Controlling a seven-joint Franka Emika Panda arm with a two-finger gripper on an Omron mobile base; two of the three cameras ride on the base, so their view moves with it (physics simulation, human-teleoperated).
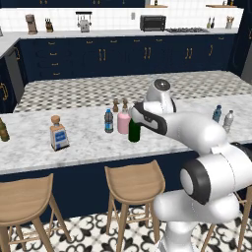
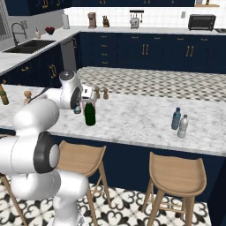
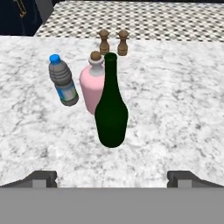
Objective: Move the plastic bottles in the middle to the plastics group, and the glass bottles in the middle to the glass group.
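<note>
Now the wide-open, empty tool (image 3: pixel 112 177) hovers just short of the green wine bottle (image 3: pixel 111 109)

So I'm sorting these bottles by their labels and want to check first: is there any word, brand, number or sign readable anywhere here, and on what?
None can be read.
Square clear bottle with the cork stopper: blue label, print too small and blurred.
Small water bottle: blue label band, no legible text.
Green wine bottle: no label showing.
Pink bottle: plain, no label showing.
Two small bottles at the right end of the counter: too small to tell.

arm (image 1: pixel 197 130) fwd, jaws wide open, empty
</note>
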